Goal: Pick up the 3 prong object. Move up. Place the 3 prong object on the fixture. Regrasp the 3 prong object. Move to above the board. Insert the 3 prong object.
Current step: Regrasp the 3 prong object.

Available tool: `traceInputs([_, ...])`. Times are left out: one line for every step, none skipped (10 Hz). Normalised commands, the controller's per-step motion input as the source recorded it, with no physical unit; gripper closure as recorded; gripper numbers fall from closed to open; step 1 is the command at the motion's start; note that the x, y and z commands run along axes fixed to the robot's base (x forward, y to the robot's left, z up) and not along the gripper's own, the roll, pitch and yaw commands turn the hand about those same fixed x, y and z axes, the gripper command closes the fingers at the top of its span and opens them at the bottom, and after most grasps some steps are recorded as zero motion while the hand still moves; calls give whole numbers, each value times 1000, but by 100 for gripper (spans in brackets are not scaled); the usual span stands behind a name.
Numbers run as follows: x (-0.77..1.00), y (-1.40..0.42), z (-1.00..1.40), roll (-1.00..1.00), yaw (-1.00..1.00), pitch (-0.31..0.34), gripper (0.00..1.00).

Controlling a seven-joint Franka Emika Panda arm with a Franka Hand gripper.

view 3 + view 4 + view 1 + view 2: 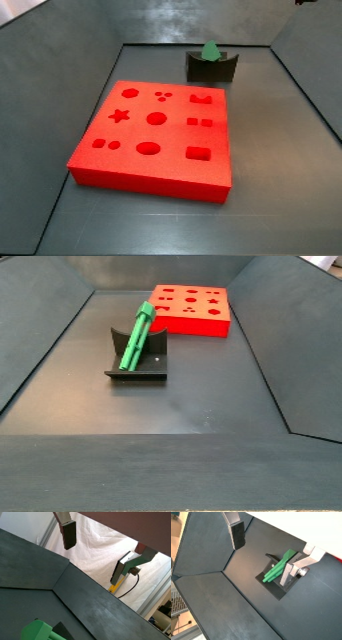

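The green 3 prong object (pixel 138 336) leans on the fixture (pixel 138 368), a dark L-shaped bracket on the floor. In both side views it stands apart from the red board (pixel 158 130) with its shaped cutouts. My gripper (pixel 262 562) hangs above the fixture, open, with nothing between its fingers. In a wrist view the 3 prong object (pixel 278 569) lies below, close to one finger (pixel 290 573). The other finger (pixel 236 534) is well off to the side. In a wrist view only one end of the green piece (pixel 37 631) shows at the picture's edge, below the gripper (pixel 92 564).
Dark sloping walls (pixel 40 346) enclose the floor on all sides. The board (pixel 191 309) sits near the far wall, beyond the fixture (pixel 211 68). A white sheet (pixel 100 547) hangs outside the enclosure.
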Motion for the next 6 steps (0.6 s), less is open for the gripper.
traceInputs([286,-56,-22,171,116,17,0])
traceInputs([281,-57,-25,164,107,23,0])
traceInputs([275,-56,-27,157,98,31,0])
traceInputs([268,-56,-28,148,94,40,0])
traceInputs([265,-54,-29,144,95,45,0])
traceInputs([261,-54,-30,140,96,49,0])
